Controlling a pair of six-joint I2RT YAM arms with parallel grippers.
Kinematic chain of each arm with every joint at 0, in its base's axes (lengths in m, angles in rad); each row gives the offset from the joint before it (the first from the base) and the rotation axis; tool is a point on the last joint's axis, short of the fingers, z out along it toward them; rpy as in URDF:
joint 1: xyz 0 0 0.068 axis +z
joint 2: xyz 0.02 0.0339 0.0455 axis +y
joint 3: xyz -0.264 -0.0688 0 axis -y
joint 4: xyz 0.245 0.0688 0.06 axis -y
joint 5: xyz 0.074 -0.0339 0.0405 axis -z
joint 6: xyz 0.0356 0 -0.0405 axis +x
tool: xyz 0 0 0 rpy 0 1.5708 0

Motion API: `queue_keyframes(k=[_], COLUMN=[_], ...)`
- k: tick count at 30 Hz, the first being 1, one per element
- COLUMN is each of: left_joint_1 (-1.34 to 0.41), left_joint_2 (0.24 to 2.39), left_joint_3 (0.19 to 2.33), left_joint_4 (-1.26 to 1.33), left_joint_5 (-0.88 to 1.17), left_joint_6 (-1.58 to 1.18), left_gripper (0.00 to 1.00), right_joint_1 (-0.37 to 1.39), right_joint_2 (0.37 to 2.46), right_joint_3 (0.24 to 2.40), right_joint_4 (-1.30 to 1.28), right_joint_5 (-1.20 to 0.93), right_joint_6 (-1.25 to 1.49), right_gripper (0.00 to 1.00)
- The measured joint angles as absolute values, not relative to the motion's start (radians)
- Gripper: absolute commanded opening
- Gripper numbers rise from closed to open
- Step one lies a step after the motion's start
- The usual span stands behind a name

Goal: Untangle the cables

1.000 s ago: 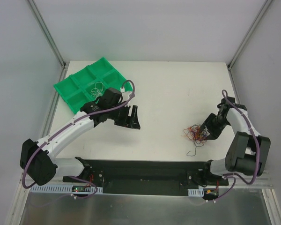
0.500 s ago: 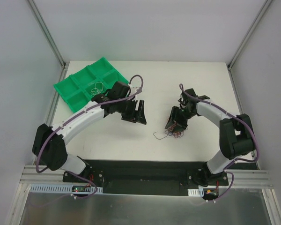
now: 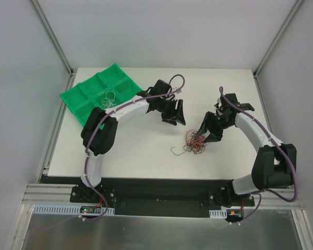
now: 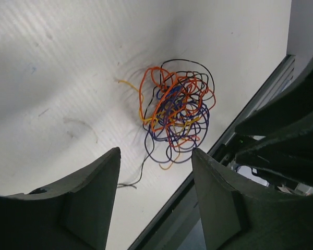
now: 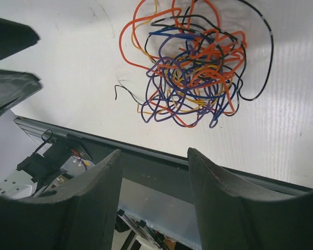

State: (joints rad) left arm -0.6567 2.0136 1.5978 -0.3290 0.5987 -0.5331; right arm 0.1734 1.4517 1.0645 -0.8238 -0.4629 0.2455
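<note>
Hovering over cables (image 3: 194,145) clump, mid-table (image 3: 224,83) | left gripper (image 3: 175,115) wide, empty, at clump's 11 o'clock | right gripper (image 3: 204,136) wide, empty, just beside at 1 o'clock | light, limp, snag-prone; pinch an outer orange loop

The cables (image 5: 190,62) are showing smooth, faintly glossy plastic insulation; the table (image 4: 52,67) is presenting a matt white, finely ribbed surface; the green tray (image 3: 74,97) is showing shiny moulded plastic.
</note>
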Motion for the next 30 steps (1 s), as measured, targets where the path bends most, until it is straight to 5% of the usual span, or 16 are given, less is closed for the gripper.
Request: queue_keyframes(k=[2,30], left_joint_1=[-0.678,-0.865], left_joint_2=[2.062,2.173], left_joint_3=[1.629,1.726], left_joint_4=[-0.312,-0.312], left_joint_5=[0.596,0.221], left_joint_6=[-0.551,-0.426], left_gripper=[0.40,0.27], right_joint_1=[0.159,0.141], right_joint_2=[1.451,1.324], right_joint_3=[1.068,1.028], right_joint_4=[-0.834,-0.945], right_joint_5=[-0.456,-0.423], right_joint_6=[0.238,0.229], right_gripper=[0.54,0.52])
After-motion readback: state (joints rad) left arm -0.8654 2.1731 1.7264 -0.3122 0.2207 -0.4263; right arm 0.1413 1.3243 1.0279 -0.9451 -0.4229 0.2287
